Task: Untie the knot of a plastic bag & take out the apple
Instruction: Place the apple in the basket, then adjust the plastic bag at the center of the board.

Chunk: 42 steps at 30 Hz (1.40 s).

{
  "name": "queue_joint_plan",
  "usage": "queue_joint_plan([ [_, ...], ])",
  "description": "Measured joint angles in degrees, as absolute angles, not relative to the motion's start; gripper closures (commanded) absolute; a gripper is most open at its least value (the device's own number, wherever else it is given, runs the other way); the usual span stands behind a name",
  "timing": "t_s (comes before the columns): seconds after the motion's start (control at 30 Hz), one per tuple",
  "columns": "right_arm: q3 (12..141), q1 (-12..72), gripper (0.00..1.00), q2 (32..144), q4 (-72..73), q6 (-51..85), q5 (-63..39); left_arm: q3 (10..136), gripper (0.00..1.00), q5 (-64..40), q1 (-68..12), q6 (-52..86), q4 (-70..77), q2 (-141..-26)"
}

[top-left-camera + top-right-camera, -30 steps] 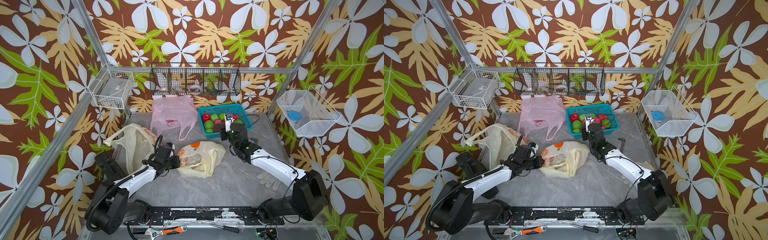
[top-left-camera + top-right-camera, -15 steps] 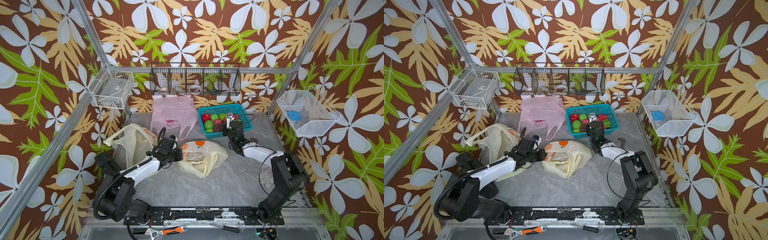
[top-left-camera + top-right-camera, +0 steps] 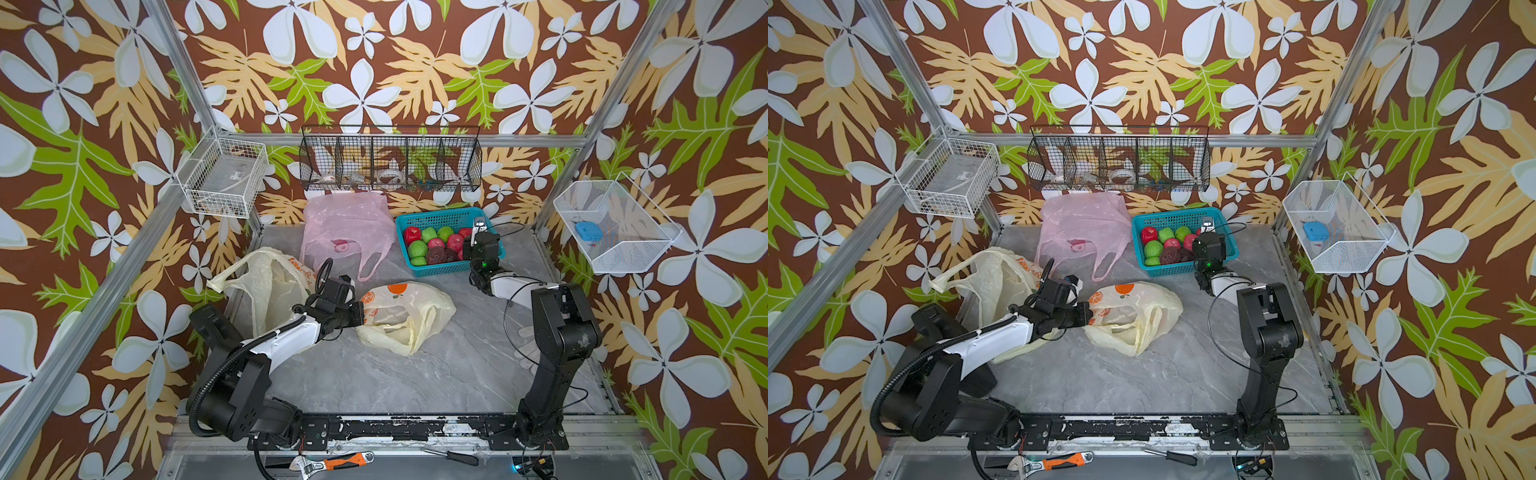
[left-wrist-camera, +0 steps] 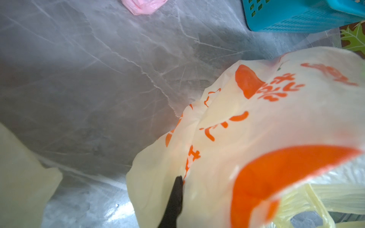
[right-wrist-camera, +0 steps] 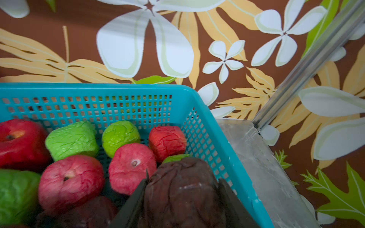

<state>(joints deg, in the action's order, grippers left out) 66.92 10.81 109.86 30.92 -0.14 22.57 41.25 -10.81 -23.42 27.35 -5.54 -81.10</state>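
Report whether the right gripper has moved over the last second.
Yes. In a top view the right gripper has shifted toward the right end of the blue basket.

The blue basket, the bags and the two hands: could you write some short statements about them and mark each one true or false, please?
1. The right hand grips a dark apple over the blue basket. True.
2. The left hand is open above bare table. False: it is shut on the edge of the cream bag.
3. The pink bag lies behind the cream bag, near the back wall. True.
4. The blue basket holds only green fruit. False: it holds red, green and dark fruit.
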Motion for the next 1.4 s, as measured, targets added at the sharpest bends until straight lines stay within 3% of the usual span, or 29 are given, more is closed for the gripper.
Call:
queue_joint_plan([
  [0.1, 67.29, 9.82, 0.43, 110.37, 30.24, 1.32, 23.97, 41.21, 1.00, -10.81, -23.42, 27.38, -5.54, -80.88],
  [0.17, 67.37, 9.32, 0.32, 110.50, 29.17, 1.76, 24.71, 41.28, 1.00, -10.79, -23.42, 27.57, -5.58, -80.99],
  [0.27, 67.53, 9.13, 0.27, 110.39, 27.77, 2.72, 26.00, 42.17, 1.00, -10.76, -23.42, 27.53, -5.76, -81.69],
  [0.6, 66.11, 9.28, 0.25, 106.78, 25.91, 4.73, 27.27, 49.76, 1.00, -9.50, -23.42, 26.37, -7.55, -86.32],
  [0.87, 59.79, 11.07, 0.28, 98.85, 23.94, 10.00, 21.39, 50.48, 1.00, -9.54, -23.42, 26.68, -7.55, -85.91],
  [1.1, 47.59, 23.99, 0.27, 90.28, 23.70, 15.86, 18.11, 50.26, 1.00, -8.78, -24.10, 28.86, -8.01, -84.47],
  [1.4, 45.43, 33.47, 0.23, 74.89, 13.21, 21.91, 13.82, 51.07, 1.00, -6.66, -24.75, 29.34, -9.02, -83.20],
])
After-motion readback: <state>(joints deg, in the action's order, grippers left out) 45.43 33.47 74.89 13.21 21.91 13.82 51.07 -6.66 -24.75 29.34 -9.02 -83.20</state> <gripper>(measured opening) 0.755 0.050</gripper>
